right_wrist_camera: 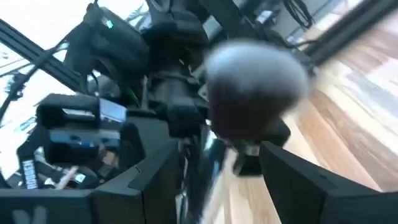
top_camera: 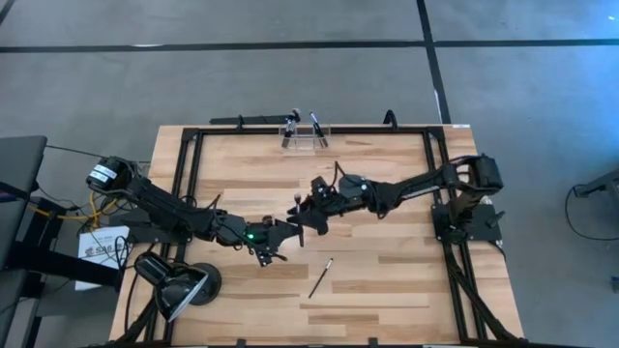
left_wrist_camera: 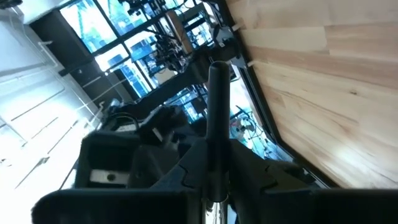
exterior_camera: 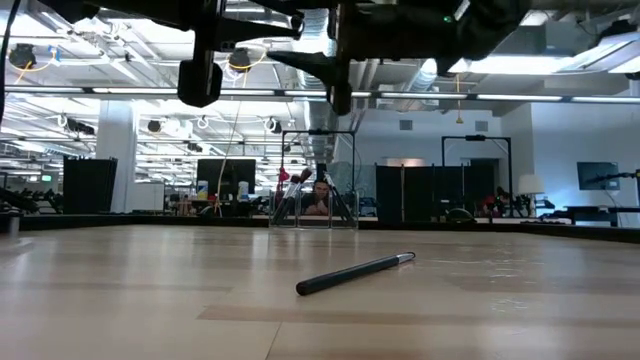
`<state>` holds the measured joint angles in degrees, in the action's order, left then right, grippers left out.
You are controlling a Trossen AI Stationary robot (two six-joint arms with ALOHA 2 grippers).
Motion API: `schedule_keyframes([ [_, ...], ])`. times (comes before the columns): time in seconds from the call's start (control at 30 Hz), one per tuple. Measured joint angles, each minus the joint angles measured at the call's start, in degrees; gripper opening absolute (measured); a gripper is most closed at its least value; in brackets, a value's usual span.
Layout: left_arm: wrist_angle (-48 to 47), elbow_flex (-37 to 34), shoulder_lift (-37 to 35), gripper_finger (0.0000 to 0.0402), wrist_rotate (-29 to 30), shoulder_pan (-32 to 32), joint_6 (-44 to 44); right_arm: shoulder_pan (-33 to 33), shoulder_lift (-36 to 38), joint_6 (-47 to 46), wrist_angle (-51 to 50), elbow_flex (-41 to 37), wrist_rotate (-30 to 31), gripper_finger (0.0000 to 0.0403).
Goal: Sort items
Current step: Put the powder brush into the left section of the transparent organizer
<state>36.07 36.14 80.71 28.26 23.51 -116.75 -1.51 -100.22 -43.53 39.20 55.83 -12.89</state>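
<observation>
Grippers meet above mid-desk: my left gripper (top_camera: 288, 230) clenches a makeup brush (left_wrist_camera: 217, 106), my right gripper (top_camera: 311, 206) gapes around its bristles, and I risk dropping it if release precedes grasp.

My left gripper (top_camera: 290, 228) clamps one slim dark-handled brush (left_wrist_camera: 217, 112), its fluffy head (right_wrist_camera: 256, 93) up near my right fingers. Another brush (top_camera: 321, 276) lies flat on the wood, angled. More stand in the clear holder (top_camera: 304, 136) at the far edge.
</observation>
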Motion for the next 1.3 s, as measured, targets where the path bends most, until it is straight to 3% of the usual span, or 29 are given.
schedule_keyframes([
  [0.3,0.1,0.0,0.0,0.0044,2.3,0.9,0.0,0.7,2.1,2.0,0.6,0.2,-0.6,0.0184],
  [0.4,0.1,0.0,0.0,0.0047,2.3,0.9,0.0,0.5,2.1,2.0,0.1,0.2,-0.6,0.0146],
  [0.57,-1.1,-0.1,0.1,0.0046,2.7,0.8,-0.1,0.4,1.6,4.5,0.2,0.2,-0.6,0.0038],
  [0.7,-1.3,-0.1,0.1,0.0058,2.9,0.8,5.7,0.6,2.0,9.3,0.8,0.2,-0.8,0.0037],
  [0.9,-0.5,0.0,0.0,0.0107,2.7,0.8,35.2,1.8,4.5,17.2,1.6,0.1,-1.7,0.0037],
  [1.1,0.8,0.0,0.0,0.014,2.1,-1.9,70.3,1.9,13.6,34.6,-10.8,0.2,3.5,0.0037],
  [1.2,2.3,0.0,0.0,0.015,-1.3,-5.0,86.8,0.5,17.5,42.4,-18.1,0.2,9.4,0.0037],
  [1.3,5.0,0.0,0.0,0.016,-8.4,-9.7,102.1,-1.8,19.6,47.1,-19.6,0.2,11.1,0.0037],
])
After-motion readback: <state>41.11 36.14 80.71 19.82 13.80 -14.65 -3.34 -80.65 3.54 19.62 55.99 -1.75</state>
